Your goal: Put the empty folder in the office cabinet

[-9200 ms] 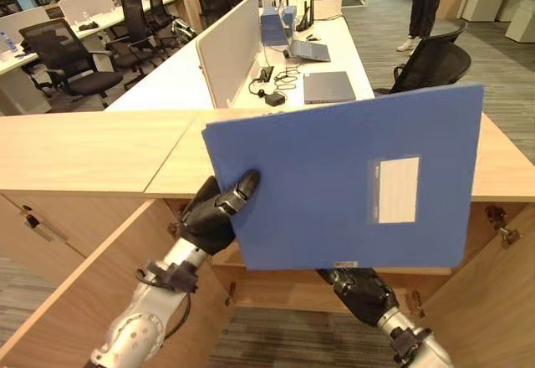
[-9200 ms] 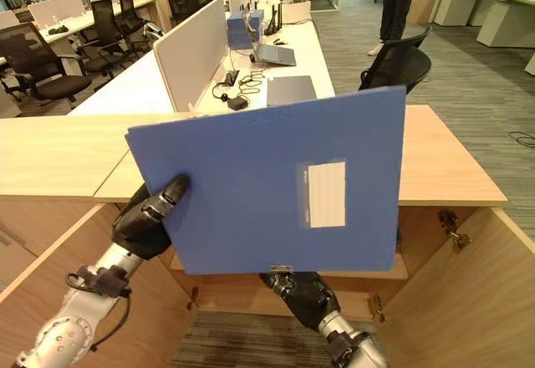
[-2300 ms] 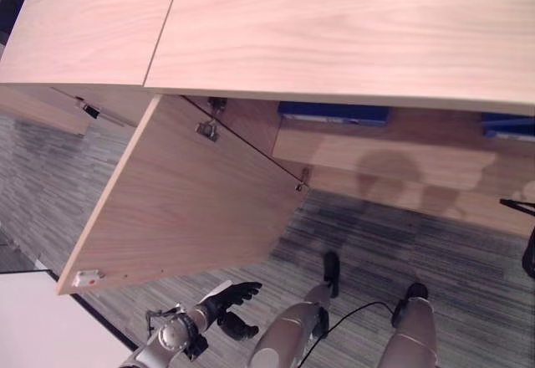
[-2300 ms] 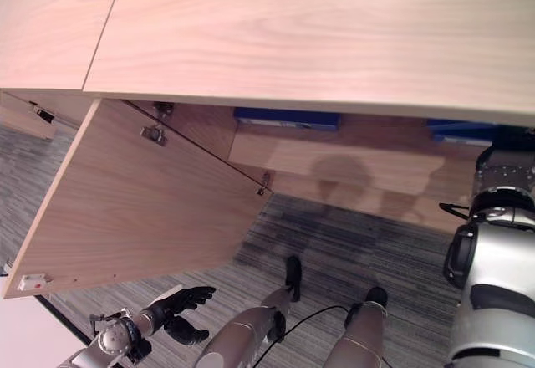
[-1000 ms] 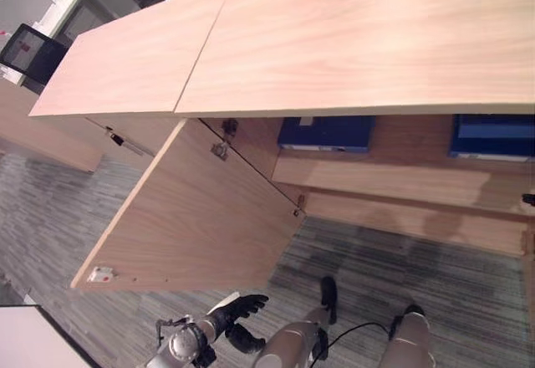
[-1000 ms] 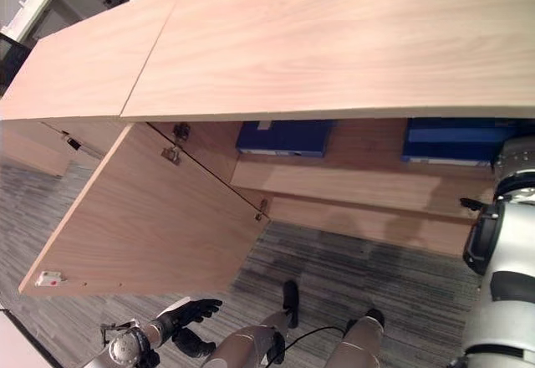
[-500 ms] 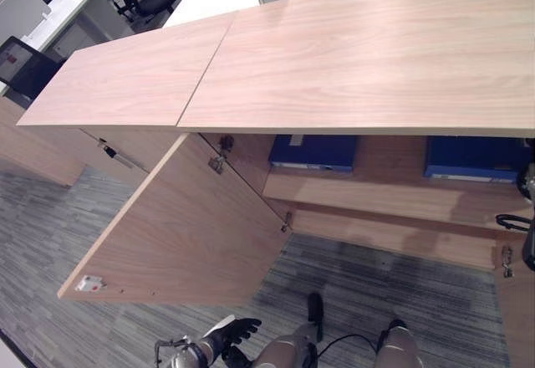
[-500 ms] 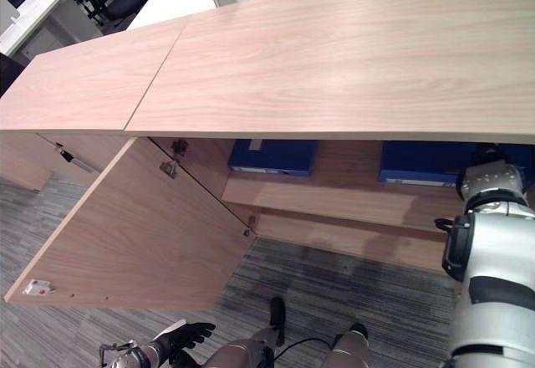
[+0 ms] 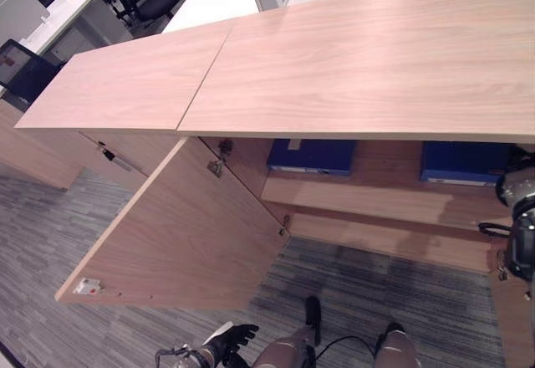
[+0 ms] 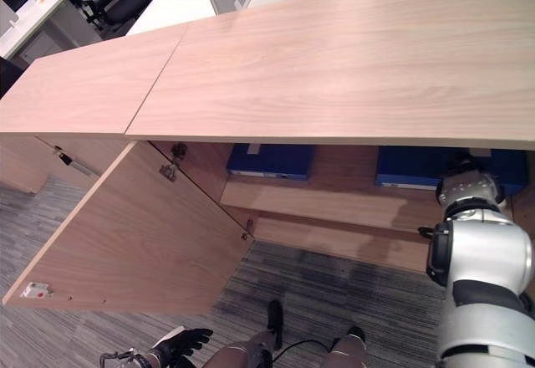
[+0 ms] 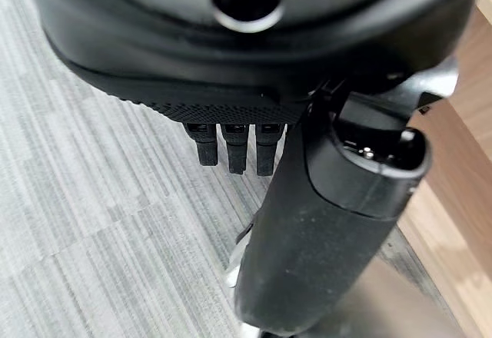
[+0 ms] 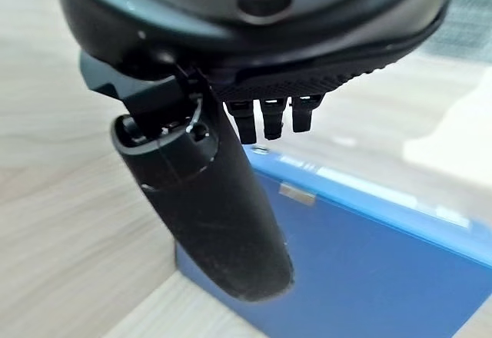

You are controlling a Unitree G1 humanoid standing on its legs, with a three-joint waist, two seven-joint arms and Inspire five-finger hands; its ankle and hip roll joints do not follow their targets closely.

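Grey striped carpet runs under a long wooden office cabinet, its left door swung wide. On the cabinet's upper shelf lie two blue folders: one folder just past the open door, the other folder lying flat at the cabinet's right end. There the right hand hovers over it, thumb and fingers straight, clasping nothing. Far below the door, over the carpet, the left hand hangs loose and empty, fingers relaxed.
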